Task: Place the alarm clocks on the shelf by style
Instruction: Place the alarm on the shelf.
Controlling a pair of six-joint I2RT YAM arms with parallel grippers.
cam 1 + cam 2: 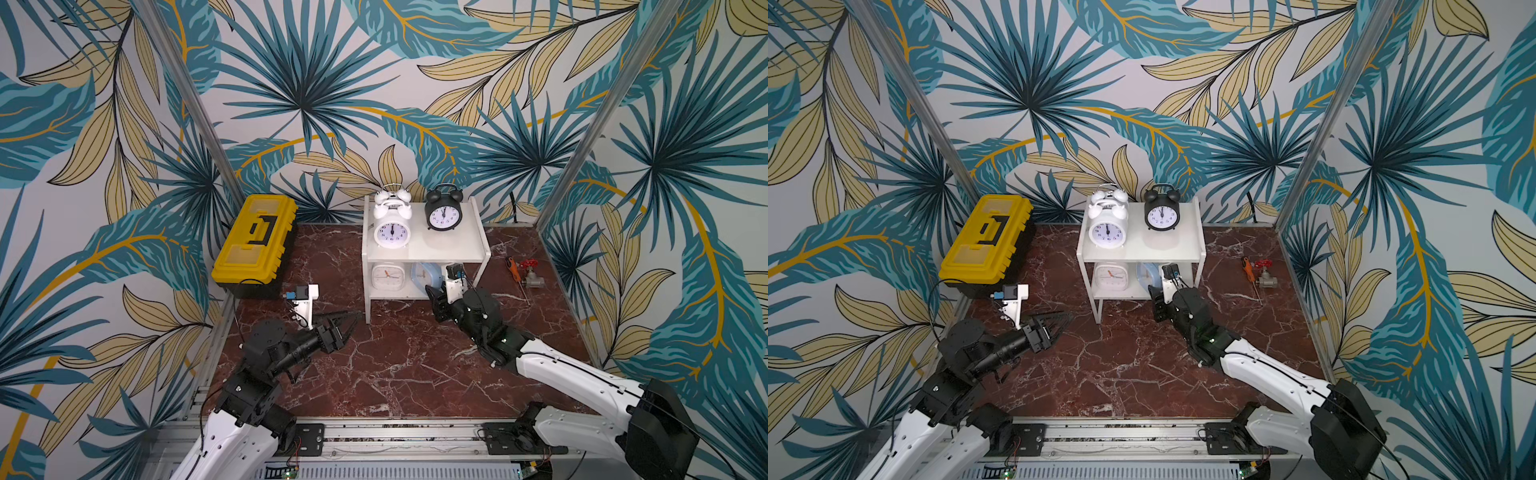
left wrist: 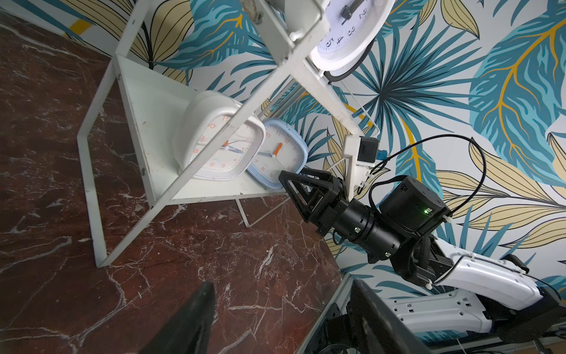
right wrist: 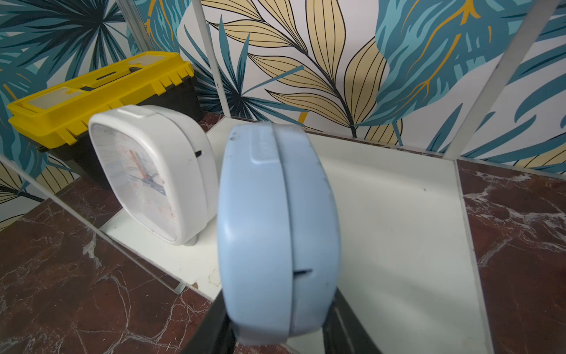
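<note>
In both top views the shelf [image 1: 436,245] carries five clocks. On the upper board stand two white bell clocks [image 1: 392,232], one behind the other, with one black bell clock [image 1: 444,210] beside them. On the lower board are one white square clock [image 1: 387,277] and one blue clock [image 1: 423,276]. The right gripper [image 1: 436,297] reaches the blue clock at the lower board's front, and its grip is hidden here. The left gripper [image 1: 351,322] hovers over the table [image 1: 395,374] left of the shelf, jaws spread and empty. One toolbox [image 1: 253,241], one screwdriver [image 1: 513,268] and one valve [image 1: 532,276] lie apart from the shelf.

The left wrist view shows both square clocks' faces, just beside each other, with the right gripper's tips at the blue one's edge. This arm's own two fingers [image 2: 190,321] stand apart with nothing between them.

Only the right wrist view shows the grip: two black fingers [image 3: 211,331] clamp the blue clock, seen edge-on. Two clocks and the toolbox appear here.
</note>
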